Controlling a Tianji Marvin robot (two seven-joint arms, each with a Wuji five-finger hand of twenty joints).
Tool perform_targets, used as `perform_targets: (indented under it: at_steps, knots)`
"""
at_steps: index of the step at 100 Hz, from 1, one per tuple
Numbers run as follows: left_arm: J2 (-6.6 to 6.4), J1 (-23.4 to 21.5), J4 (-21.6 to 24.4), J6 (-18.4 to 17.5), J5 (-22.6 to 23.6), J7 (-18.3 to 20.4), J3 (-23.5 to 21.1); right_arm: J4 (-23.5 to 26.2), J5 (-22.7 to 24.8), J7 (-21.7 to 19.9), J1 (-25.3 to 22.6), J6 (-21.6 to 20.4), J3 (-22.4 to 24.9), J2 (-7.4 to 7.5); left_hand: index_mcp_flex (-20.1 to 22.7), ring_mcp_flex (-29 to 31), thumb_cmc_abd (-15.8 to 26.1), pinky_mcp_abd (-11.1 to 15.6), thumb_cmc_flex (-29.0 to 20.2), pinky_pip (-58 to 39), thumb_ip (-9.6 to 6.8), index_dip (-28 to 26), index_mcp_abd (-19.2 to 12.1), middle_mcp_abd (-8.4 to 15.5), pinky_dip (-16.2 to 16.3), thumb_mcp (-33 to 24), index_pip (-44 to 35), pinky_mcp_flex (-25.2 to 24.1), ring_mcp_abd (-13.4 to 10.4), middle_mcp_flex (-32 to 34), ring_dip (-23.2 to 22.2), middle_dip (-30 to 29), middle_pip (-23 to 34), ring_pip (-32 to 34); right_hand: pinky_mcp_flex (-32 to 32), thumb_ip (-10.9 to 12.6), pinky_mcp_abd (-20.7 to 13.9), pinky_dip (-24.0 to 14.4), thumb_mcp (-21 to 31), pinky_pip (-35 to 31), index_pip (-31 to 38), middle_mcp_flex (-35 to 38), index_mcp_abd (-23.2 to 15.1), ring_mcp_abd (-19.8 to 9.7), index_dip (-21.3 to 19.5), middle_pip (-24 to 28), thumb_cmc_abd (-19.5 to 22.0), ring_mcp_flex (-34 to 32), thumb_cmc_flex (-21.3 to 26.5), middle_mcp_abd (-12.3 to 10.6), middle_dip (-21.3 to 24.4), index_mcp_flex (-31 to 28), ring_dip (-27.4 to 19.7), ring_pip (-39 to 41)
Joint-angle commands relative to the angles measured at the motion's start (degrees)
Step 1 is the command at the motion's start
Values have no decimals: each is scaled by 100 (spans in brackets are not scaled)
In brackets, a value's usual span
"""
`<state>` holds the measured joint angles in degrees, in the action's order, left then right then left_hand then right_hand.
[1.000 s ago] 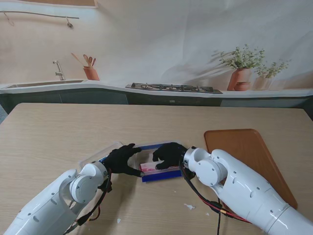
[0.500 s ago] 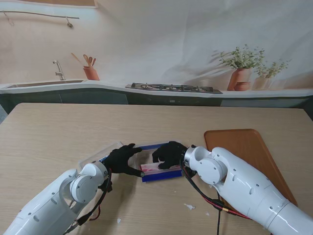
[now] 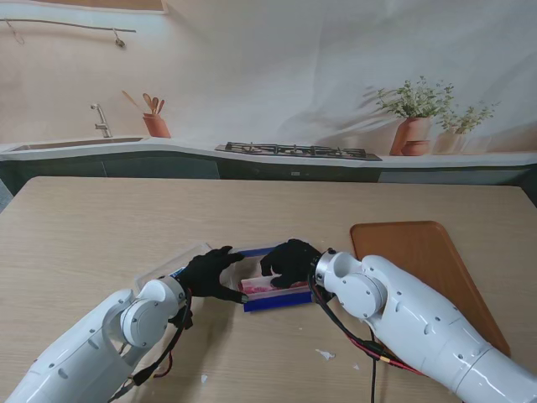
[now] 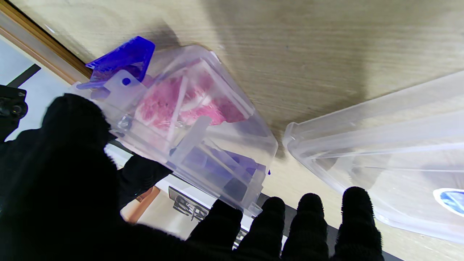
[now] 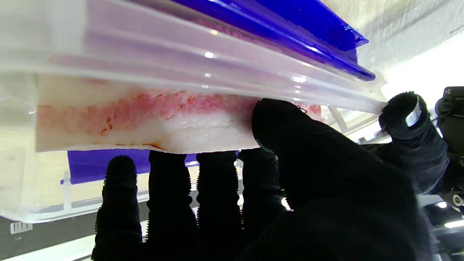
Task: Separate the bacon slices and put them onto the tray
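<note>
While the clear lid (image 3: 172,263) lies off to your left on the table (image 3: 101,218), the job itself has hardly begun — no slice has reached the tray yet, as far as these views show. Your left hand (image 3: 210,274) is clamped on the left end of the clear container (image 3: 268,290), thumb on one side of the rim and fingers on the other, steadying it. Inside the container sits the bacon (image 3: 267,285), a pink-and-white block with its slices stacked together; its long axis runs left to right across the stand's view, parallel to the table's near edge, one end toward each hand. Your right hand (image 3: 291,262) is down over the right part of the container — the wrist camera shows four fingers (image 5: 170,188) under the pale edge of the block and the thumb pressed on its top face, so it is pinching the bacon, though whether it has one slice or the whole stack I cannot tell. Farther right, the wooden tray (image 3: 424,260) lies bare, well apart from the container. What remains, I'd judge, is everything that matters: peel a slice free, carry it right, lay it flat, repeat
</note>
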<state>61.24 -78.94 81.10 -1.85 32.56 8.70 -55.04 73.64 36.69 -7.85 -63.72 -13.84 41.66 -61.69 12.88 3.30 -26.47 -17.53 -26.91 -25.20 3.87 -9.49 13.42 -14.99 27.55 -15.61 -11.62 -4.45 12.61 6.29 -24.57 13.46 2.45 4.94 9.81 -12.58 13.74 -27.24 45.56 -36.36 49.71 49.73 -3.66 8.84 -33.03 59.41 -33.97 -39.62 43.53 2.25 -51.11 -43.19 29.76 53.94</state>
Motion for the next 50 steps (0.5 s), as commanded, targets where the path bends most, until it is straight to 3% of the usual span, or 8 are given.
perform_targets:
  at_steps: [1, 50]
  knots:
    - [33, -78, -95, -4, 40, 110, 49, 98, 78, -2, -66, 74, 63, -51, 8, -156, 60, 22, -453, 123, -126, 44, 242, 507, -15, -615, 31, -48, -41, 222, 79, -74, 340, 28, -33, 10, 191, 26, 454, -84, 454, 206, -117, 76, -243, 153, 84, -190, 462, -15, -156, -77, 100, 192]
    - [18, -58, -118, -94, 128, 110, 57, 569, 418, 273, -374, 537, 477, -71, -11, -179, -1, 17, -451, 138, -118, 46, 233, 537, -11, -639, 37, -50, -109, 201, 103, -71, 311, -52, -14, 30, 191, 9, 428, -142, 441, 125, 170, 177, -615, 191, 394, -207, 460, 13, -340, 199, 232, 409]
